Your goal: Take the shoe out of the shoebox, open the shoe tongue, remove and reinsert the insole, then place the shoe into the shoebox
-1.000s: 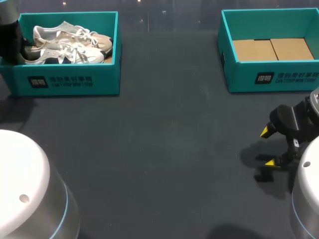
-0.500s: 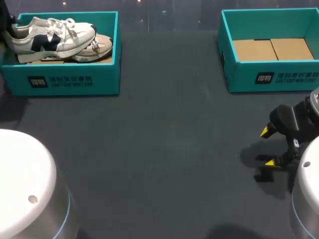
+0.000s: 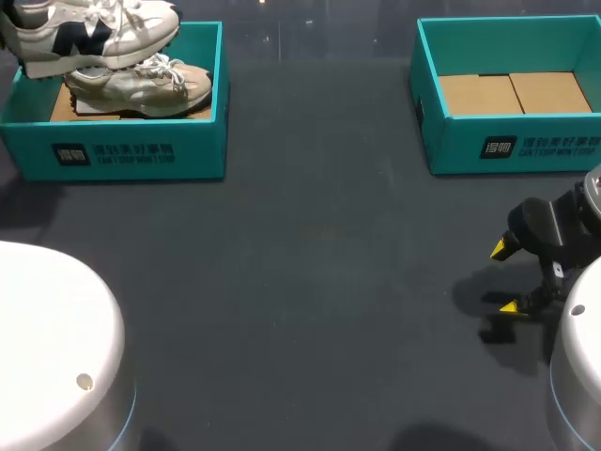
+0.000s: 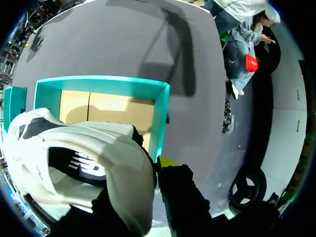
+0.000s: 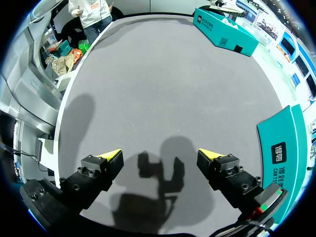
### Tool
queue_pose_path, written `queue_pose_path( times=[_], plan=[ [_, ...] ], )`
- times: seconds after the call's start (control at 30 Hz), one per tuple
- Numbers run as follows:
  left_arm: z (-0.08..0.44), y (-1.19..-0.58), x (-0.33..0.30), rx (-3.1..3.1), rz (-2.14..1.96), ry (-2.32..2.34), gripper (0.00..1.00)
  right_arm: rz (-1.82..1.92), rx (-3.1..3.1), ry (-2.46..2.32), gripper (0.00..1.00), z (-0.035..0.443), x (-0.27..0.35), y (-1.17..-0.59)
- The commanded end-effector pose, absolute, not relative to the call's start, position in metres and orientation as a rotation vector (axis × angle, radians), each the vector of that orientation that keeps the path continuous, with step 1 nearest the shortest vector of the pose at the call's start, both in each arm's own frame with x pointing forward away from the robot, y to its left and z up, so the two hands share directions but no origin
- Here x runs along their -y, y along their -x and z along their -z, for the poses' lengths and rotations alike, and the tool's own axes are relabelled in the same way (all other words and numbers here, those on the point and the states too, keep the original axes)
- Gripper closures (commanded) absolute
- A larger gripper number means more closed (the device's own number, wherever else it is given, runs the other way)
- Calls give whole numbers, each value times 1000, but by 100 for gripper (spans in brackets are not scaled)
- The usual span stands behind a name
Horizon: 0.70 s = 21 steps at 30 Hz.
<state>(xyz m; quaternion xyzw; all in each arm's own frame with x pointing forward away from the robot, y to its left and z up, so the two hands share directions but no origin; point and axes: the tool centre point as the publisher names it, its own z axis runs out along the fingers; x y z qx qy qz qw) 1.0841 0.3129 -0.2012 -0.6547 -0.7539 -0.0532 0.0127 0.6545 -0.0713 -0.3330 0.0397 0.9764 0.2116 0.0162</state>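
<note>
Two teal boxes stand well apart on the far side of the dark bench, and two shoes are in view, both at the left box. One shoe, white with a navy mark on its side, hangs in the air above that box's far left corner, sole down. The second shoe, pale beige and white with loose laces, sits sole down inside the same box on the cardboard floor.

From the left wrist, the left pincer grips the shoe at the heel collar. One yellow tip shows just beside the collar's outer wall and the other finger is hidden by the shoe. Beneath it lie the left box's teal wall and two tan floor panels. The second shoe does not show in this view.

The right box holds only its two cardboard floor panels. Nearer than that box, close to the bench's right edge, the right pincer hovers low over bare bench with its two yellow tips spread wide and nothing between them. The right wrist view shows the same: the right pincer gapes over its own shadow on the bench, the right box beside it and the left box far ahead across the surface.

The two arms' white housings fill the near corners of the head view, the left arm and the right arm.
</note>
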Motion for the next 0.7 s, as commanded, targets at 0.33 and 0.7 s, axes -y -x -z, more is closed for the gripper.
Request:
queue_pose_path(
  times=[0.33, 0.7],
  plan=[
    [153, -1066, -284, 2274, 171, 2105, 100, -654, -3035, -125, 0, 332, 71, -653],
    [129, -1015, -226, 2242, 156, 2147, 100, -654, -3035, -125, 0, 332, 71, -653]
  ],
)
